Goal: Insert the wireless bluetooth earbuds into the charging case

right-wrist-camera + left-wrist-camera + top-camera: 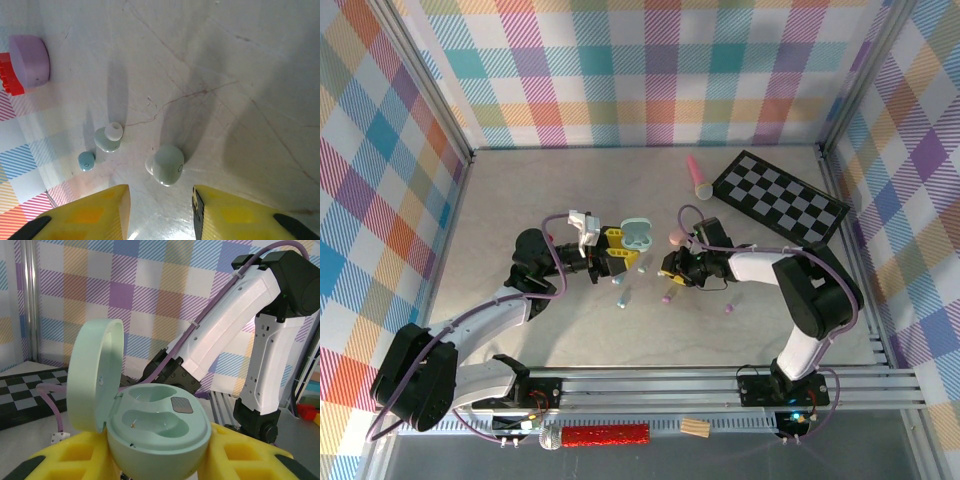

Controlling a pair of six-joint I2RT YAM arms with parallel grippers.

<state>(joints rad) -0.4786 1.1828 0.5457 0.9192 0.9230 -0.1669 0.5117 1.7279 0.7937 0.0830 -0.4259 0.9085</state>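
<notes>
A mint charging case (160, 432) stands open with its lid (95, 375) swung up to the left, and both wells are bare. My left gripper (157, 460) is shut on its lower body between yellow fingers (250, 457). From above, the left gripper (618, 252) holds this case (638, 233) near the table's middle. My right gripper (160, 195) is open and low over the table. A mint earbud (167, 165) lies just past its tips, untouched. Farther left lie another mint earbud (107, 137) and a small blue one (86, 161). The right gripper (670, 270) sits just right of the case.
A blue earbud (623, 298) and two purple ones (668, 296) (728, 309) lie on the near table. A purple case (30, 62) sits far left in the right wrist view. A pink toy microphone (698, 177) and a checkerboard (780, 197) lie at the back right.
</notes>
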